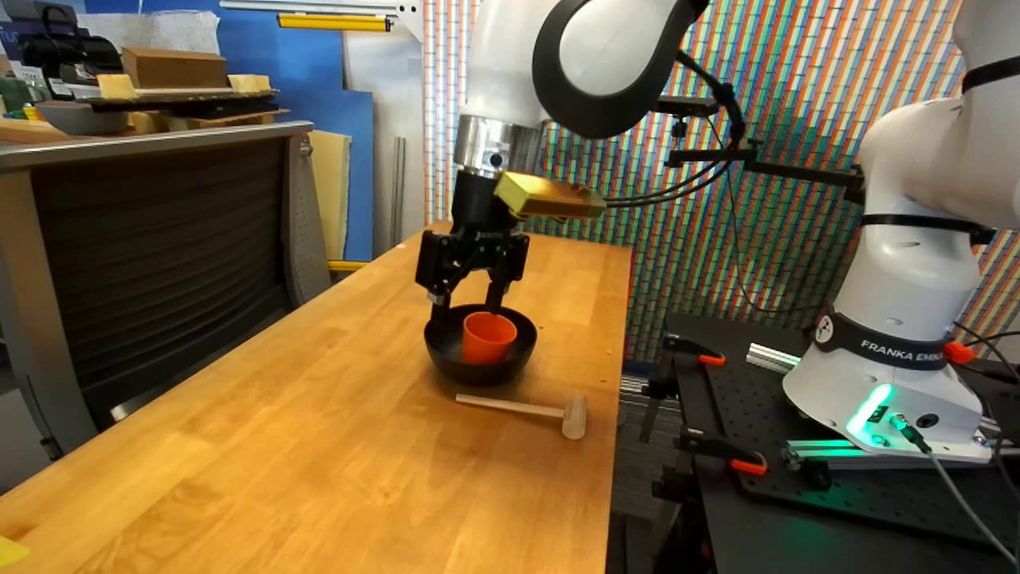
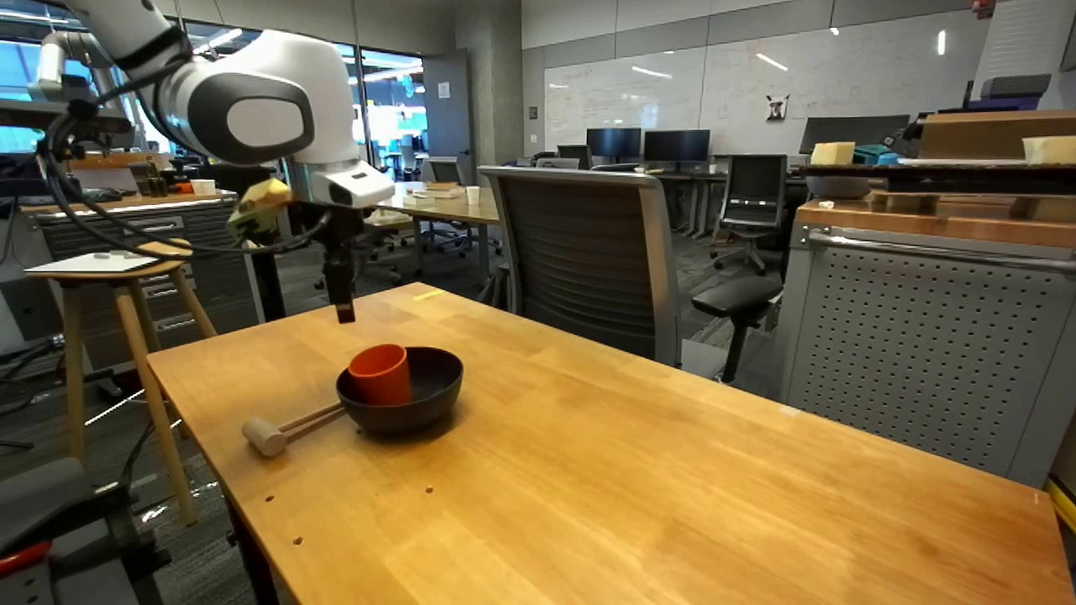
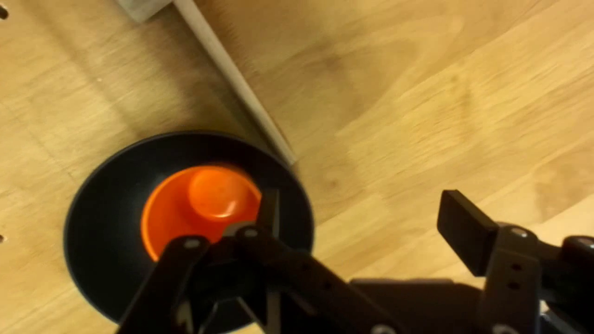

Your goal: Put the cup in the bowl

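Observation:
The orange-red cup stands inside the black bowl; the cup shows in both exterior views [image 1: 488,339] [image 2: 380,378] and in the wrist view [image 3: 178,211]. It leans slightly against one side of the bowl. The bowl [image 1: 478,375] [image 2: 403,418] [image 3: 104,222] rests on the wooden table. My gripper [image 1: 468,303] is open, with nothing between its fingers. It also shows in an exterior view [image 2: 345,311], above and beyond the bowl. In the wrist view the gripper [image 3: 366,222] has one finger overlapping cup and bowl and the other over table.
A small wooden mallet [image 1: 518,406] [image 2: 266,437] [image 3: 236,83] lies beside the bowl. The wooden table [image 1: 335,478] has a long edge with a chair [image 2: 584,252] next to it. The robot base [image 1: 884,383] stands on a black bench along the opposite edge.

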You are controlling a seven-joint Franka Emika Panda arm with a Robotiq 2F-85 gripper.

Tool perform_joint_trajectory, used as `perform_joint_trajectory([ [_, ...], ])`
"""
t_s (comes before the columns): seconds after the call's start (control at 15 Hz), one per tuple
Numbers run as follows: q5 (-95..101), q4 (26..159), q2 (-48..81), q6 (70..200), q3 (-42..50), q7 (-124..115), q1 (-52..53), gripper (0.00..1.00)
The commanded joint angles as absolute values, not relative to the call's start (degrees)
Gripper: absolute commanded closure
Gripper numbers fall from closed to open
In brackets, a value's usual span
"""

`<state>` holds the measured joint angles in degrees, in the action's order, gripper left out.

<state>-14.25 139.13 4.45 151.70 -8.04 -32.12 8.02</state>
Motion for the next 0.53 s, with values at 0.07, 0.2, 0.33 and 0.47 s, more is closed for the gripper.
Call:
perform_joint_trajectory([
  [0.07, -17.7, 137.93, -8.88, 140.62, -11.11, -23.29, 11.14, 0.0],
  [0.2, -21.23, 135.35, -13.53, 132.35, -10.92, -17.97, 12.68, 0.0],
  [0.33, -19.23, 135.44, -10.87, 134.48, -11.7, -21.28, 12.02, 0.0],
  [0.47, -21.04, 134.0, -15.04, 129.04, -11.68, -18.66, 12.35, 0.0],
])
